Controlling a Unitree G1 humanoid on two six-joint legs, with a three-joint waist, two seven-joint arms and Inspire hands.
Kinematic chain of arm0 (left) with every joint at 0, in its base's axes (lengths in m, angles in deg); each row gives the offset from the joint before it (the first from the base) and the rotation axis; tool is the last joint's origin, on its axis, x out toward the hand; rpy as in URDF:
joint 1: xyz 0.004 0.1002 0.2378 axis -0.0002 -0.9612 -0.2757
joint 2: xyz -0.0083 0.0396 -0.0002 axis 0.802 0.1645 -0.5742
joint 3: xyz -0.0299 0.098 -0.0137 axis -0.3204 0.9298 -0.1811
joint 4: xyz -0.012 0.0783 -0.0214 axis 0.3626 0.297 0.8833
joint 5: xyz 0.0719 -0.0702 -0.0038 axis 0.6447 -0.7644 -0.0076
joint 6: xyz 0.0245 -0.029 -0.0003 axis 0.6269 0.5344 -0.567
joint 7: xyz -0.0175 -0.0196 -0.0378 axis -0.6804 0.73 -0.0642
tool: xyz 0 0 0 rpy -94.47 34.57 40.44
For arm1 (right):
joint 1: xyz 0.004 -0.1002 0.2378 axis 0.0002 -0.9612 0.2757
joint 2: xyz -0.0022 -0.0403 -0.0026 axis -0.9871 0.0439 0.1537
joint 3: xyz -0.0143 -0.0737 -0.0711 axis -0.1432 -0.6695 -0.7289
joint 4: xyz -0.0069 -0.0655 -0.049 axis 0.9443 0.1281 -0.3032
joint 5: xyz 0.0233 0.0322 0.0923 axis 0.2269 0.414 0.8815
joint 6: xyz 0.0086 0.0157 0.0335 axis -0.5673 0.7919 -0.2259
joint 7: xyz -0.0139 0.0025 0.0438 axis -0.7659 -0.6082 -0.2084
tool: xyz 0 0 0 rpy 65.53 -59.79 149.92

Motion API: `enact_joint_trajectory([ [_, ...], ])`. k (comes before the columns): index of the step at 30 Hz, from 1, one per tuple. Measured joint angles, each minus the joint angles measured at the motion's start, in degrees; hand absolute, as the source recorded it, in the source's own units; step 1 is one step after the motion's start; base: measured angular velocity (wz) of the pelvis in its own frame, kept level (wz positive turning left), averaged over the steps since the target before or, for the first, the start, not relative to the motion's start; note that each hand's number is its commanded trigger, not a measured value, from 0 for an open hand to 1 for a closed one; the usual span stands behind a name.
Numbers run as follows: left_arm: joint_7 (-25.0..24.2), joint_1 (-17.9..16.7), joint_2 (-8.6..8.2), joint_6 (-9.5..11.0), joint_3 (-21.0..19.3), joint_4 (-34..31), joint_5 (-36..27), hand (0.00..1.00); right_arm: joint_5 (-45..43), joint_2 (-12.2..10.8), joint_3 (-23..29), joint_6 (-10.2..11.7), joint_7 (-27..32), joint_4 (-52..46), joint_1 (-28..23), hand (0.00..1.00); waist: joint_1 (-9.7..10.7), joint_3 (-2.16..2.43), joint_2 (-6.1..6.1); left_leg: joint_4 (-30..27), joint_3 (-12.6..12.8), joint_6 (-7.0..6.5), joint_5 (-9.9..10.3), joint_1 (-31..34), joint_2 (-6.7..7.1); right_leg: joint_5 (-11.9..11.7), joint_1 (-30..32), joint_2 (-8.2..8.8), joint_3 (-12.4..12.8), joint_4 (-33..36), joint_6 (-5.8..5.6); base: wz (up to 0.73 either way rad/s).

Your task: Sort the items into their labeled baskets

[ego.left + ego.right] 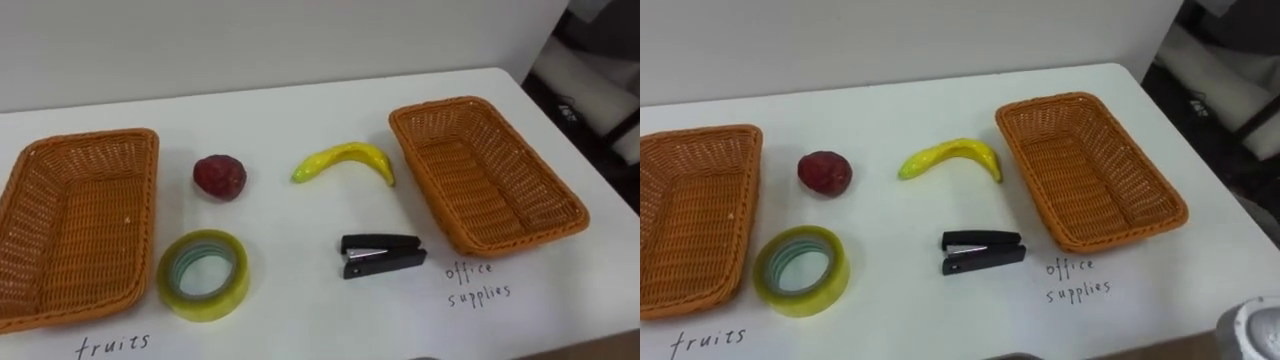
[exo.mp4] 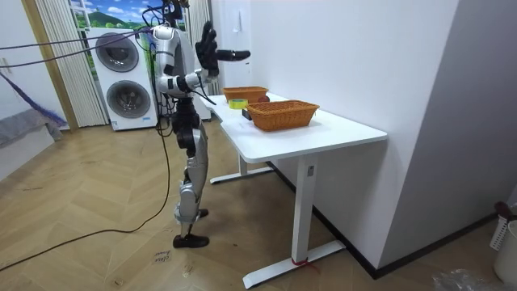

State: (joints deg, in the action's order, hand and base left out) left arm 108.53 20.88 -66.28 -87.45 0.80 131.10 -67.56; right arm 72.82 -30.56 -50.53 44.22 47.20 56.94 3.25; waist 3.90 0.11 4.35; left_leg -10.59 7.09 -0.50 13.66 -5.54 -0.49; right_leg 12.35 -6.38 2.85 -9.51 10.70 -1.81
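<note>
Nothing is sorted yet. The red fruit (image 1: pixel 219 177), banana (image 1: pixel 345 160), tape roll (image 1: pixel 165 280) and stapler (image 1: pixel 382 254) all lie on the table (image 1: pixel 300 100), ahead of and below the fingers, between the empty fruits basket (image 1: pixel 150 210) and the empty office supplies basket (image 1: pixel 520 240). The right hand (image 2: pixel 208 40) is raised by the near edge, fingers apparently loose and empty, though that view is distant. Four placements remain. The pieces sit well apart with bare table around each. The office basket lies near the right edge.
</note>
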Motion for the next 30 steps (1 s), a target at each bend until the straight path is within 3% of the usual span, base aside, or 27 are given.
enact_joint_trajectory([
  [4,-0.5,-0.1,0.01,0.0,0.2,0.5,0.0,0.0,-2.4,1.9,-0.2,0.9,-0.5,-2.5,2.2,0.0,-0.7,0.22,0.29,0.1,-0.1,0.0,0.0,0.2,-0.04,0.0,0.4,0.0,-0.3,0.0,0.01,0.0],
  [10,-1.4,0.4,-0.03,-0.1,1.1,0.5,0.2,0.0,-10.1,2.5,-3.7,0.7,-5.9,-9.0,4.2,0.0,-2.6,0.29,0.84,0.1,-0.5,0.06,-0.1,-0.1,-0.01,0.0,0.2,0.02,-0.6,0.0,0.0,0.01],
  [15,-3.6,0.4,-0.06,-0.9,1.1,0.6,1.4,0.0,-13.4,3.0,-7.1,-0.5,-12.9,-12.7,7.4,0.0,-3.7,-0.07,1.65,-0.1,-1.0,0.09,-0.1,0.0,-0.01,0.0,-0.1,0.0,-0.9,-0.1,0.0,0.05],
  [23,-4.7,0.9,0.4,-1.3,0.7,0.3,5.1,0.0,-13.1,4.7,-13.2,-0.8,-28.8,-14.1,9.6,0.0,-4.6,-0.01,1.22,-0.8,-1.3,0.1,-0.1,0.8,-0.07,0.0,-0.6,0.09,-1.6,-0.2,0.01,0.05],
  [30,-5.7,0.4,0.53,-1.4,0.8,-0.6,5.1,0.0,-13.4,5.5,-18.8,-4.1,-43.2,-12.2,9.2,0.0,-4.8,0.04,1.52,-1.0,-1.3,0.11,-0.1,0.7,-0.09,0.0,-0.7,0.1,-1.5,-0.1,0.07,0.0],
])
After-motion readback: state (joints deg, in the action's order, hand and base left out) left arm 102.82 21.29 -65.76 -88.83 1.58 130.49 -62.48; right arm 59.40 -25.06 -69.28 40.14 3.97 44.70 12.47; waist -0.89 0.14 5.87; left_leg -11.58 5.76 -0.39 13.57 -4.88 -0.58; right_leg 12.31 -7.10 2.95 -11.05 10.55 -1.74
